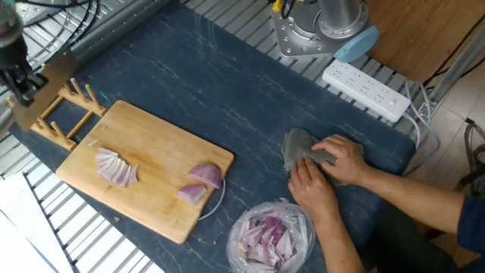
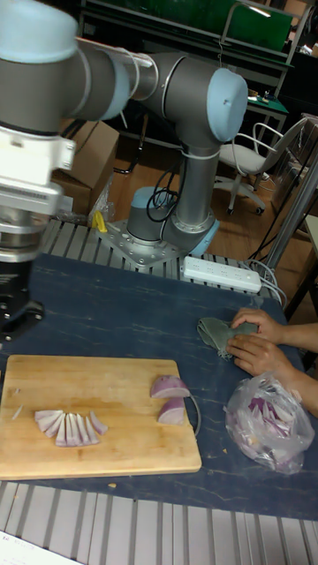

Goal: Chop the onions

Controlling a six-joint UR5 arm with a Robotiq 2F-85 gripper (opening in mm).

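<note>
The onions lie on the cutting board (image 1: 151,178), off to one side of the pincer (image 1: 17,76): a sliced fan (image 1: 115,167) nearer it, two wedges (image 1: 201,183) farther. A good chop would hit the uncut wedges squarely. The pincer is closed on a knife.

Worktop (image 1: 227,91): dark blue, faint pale marbled streaks. Cutting board (image 1: 159,159): light honey wood, fine grain. Onions: sliced fan (image 1: 115,167), the nearer to the black gripper (image 1: 19,80), pale pink-white with purple edges; two wedges (image 1: 198,183), farther off, purple-skinned. Bagged bits (image 1: 269,236): clear plastic, purple and white. Cloth (image 1: 299,148): grey-green. Power strip (image 1: 365,89): white. Arm (image 2: 177,84): grey with light blue caps.
</note>
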